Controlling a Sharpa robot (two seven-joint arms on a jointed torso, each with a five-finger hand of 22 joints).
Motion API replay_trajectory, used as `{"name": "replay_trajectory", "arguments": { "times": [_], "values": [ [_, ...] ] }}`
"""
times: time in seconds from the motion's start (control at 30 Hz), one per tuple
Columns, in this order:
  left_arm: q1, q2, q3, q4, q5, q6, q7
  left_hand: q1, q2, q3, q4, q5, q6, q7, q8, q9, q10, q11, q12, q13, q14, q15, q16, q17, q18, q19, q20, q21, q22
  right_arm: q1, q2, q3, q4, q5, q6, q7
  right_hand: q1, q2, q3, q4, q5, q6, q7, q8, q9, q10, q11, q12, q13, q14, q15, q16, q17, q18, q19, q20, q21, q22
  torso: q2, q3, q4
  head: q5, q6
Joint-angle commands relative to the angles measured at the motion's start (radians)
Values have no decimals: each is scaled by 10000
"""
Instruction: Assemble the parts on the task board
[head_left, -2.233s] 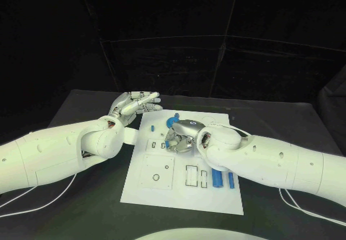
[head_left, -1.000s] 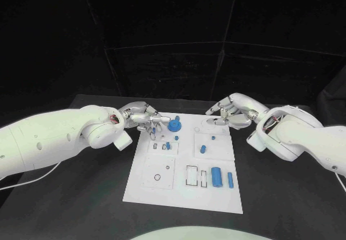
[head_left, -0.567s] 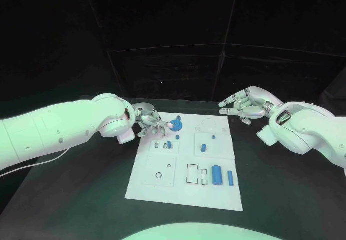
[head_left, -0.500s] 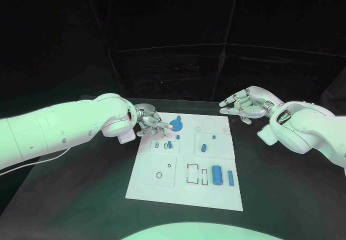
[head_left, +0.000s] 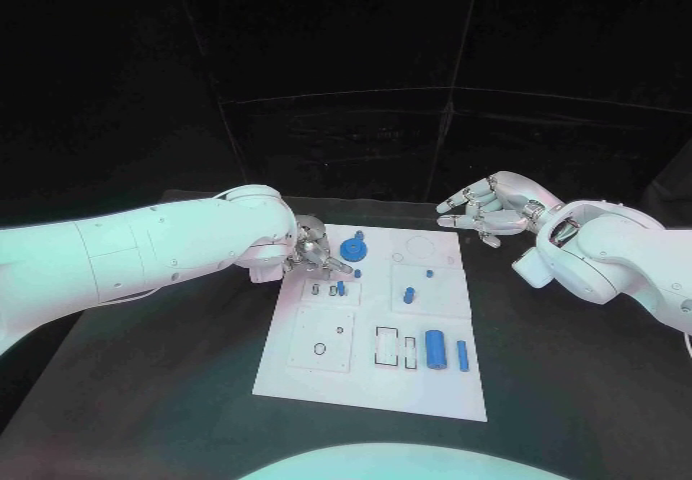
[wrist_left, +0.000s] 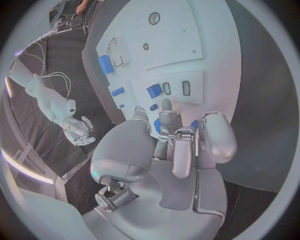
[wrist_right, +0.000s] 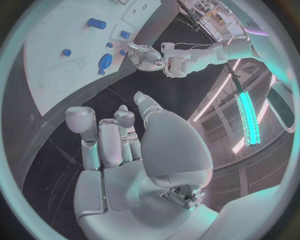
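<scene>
My left hand (head_left: 315, 255) low over the task board's (head_left: 378, 378) far left corner, my right hand (head_left: 490, 208) raised beyond its far right corner.
My left fingers (wrist_left: 173, 124) were curled near the blue round part (head_left: 355, 247); I couldn't tell if they gripped anything. My right fingers (wrist_right: 100, 135) were spread, empty. Two blue cylinders (head_left: 446, 351) lay nearer me.

Left hand (wrist_left: 178, 150) fingers curled above task board (wrist_left: 187, 35), empty.

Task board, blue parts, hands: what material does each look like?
Task board: likely rigid plastic, a flat white matte plate with cut-out slots.
Blue parts, e.g. the big cylinder: probably moulded or printed plastic, with uniform colour and a soft sheen.
Right hand: silver, metallic-looking shells, maybe coated plastic.
</scene>
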Motion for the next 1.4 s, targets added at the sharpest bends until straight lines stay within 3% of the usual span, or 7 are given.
{"name": "replay_trajectory", "arguments": {
  "times": [0.03,0.17,0.53,0.67,0.77,1.0,1.4],
  "values": [
    [25,175,-6,-114,-384,658,-295,-77,40,-109,7,-36,-115,-24,87,80,58,-26,72,47,1036,-87,32,2629,-179,54,-42,119,89,23,34,9,-26,40,106,2,29,62,33,-40,50,33,-18,39,-18,-48,-13,-55,-28,189,-53,-47,-24,179,-84,-4,-81,-35,20,-6,-9,7,-6],
    [29,392,-14,-223,-404,791,-317,-55,61,-159,2,-36,-145,-31,143,141,84,-30,132,125,1036,-90,32,2629,-195,60,-46,202,204,22,69,9,17,53,34,28,26,65,46,-46,126,17,-18,47,-25,-53,-16,-67,-42,197,-55,-56,-18,179,-76,-6,-102,-53,29,-3,-12,8,-1],
    [31,548,-17,-313,-683,1086,-356,117,176,-179,-78,-31,-226,-34,259,278,153,-32,288,326,1036,-89,32,2629,-227,67,-44,374,443,22,72,8,187,210,53,-74,26,62,59,-55,196,7,-18,58,-31,-49,-16,-64,-43,203,-57,-69,-22,179,-66,-9,-118,-65,30,-6,4,0,-125],
    [30,591,-17,-328,-806,1137,-364,156,199,-193,-97,-31,-244,-36,301,325,195,-34,363,418,1036,-89,32,2629,-240,76,-42,443,540,22,73,8,226,273,68,-120,26,62,59,-55,196,7,-18,58,-31,-49,-16,-64,-43,203,-57,-69,-22,179,-66,-9,-118,-65,29,-28,-4,-2,-163],
    [30,621,-17,-327,-848,1158,-367,170,209,-199,-104,-31,-249,-38,318,344,216,-35,397,461,1036,-89,32,2629,-245,80,-41,469,576,22,74,8,260,298,73,-142,26,62,59,-55,196,7,-18,58,-31,-49,-16,-64,-43,203,-57,-69,-22,179,-66,-9,-118,-65,31,-11,-4,54,-204],
    [28,735,-17,-399,-884,1193,-372,221,239,-208,-132,-30,-269,-42,362,395,234,-39,439,510,1036,-91,32,2629,-247,73,-40,499,614,22,100,8,278,318,80,-182,28,69,68,-58,216,5,-18,63,-33,-45,-18,-60,-42,205,-58,-75,-25,180,-63,-10,-125,-73,32,-31,4,58,-219],
    [26,937,-17,-547,-1037,1450,-402,483,391,-127,-311,-26,-344,-47,471,537,249,-42,507,603,1036,-92,32,2629,-249,43,-34,563,697,21,152,7,276,322,102,-234,61,85,132,-94,361,-6,-17,90,-42,-51,-22,-75,-63,216,-64,-104,-37,184,-48,-17,-166,-119,36,-26,8,84,-248]
  ]
}}
